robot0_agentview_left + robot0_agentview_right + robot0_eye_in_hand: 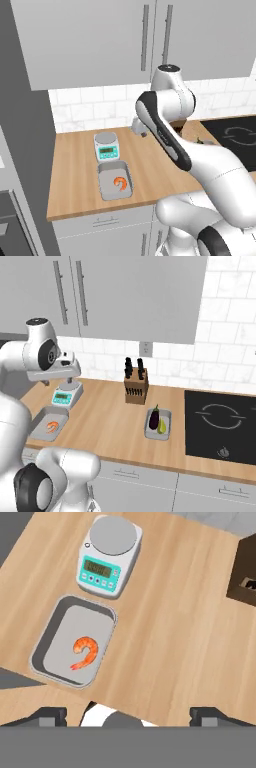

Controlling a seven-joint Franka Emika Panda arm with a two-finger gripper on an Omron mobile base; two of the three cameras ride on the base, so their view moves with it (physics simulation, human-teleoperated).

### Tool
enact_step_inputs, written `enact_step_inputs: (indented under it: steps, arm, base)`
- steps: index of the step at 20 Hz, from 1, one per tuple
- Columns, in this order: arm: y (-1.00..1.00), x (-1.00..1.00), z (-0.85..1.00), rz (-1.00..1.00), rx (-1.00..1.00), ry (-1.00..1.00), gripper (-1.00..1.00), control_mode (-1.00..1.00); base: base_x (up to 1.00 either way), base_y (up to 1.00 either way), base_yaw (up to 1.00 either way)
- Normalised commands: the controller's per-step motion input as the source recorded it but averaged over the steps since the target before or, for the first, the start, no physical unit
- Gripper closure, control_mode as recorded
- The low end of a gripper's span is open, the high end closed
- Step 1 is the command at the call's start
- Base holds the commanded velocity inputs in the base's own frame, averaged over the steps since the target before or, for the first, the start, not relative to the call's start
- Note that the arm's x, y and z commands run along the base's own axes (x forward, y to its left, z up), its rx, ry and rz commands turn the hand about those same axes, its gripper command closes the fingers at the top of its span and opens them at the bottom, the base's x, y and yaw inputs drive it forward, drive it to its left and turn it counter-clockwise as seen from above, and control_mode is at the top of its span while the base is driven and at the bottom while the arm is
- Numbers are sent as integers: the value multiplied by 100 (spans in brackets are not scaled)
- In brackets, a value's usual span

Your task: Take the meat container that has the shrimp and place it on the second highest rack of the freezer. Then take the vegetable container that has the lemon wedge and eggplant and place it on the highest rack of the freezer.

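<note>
the gripper (128, 714) hangs wide open and empty above the shrimp tray (73, 643), which looks light, stiff and shallow, best pinched across one thin rim wall.

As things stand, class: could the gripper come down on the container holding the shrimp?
Probably yes. The gripper hangs open above the counter, and the shrimp container lies uncovered near the counter's front edge. The kitchen scale beside it stands clear.

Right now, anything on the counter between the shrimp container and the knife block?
Nothing: in the right base view, bare wooden counter runs from the shrimp container to the knife block. The kitchen scale sits behind the container, off that line.
</note>
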Motion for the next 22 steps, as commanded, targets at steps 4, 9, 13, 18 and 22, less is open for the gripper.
enact_step_inputs:
  steps: [4, 9, 13, 18, 22]
  arm:
    - [52, 34, -24, 34, 0, 5, -100, -100]
    - [26, 41, -33, 27, 0, 8, -100, -100]
    - [11, 3, -54, 20, 0, 5, -100, -100]
    - [47, -18, -55, 7, -2, 6, -100, -100]
    - [48, -18, -40, 4, -2, 3, -100, -100]
  base:
    - [0, 0, 0]
    - [0, 0, 0]
    - [0, 0, 0]
    - [0, 0, 0]
    - [0, 0, 0]
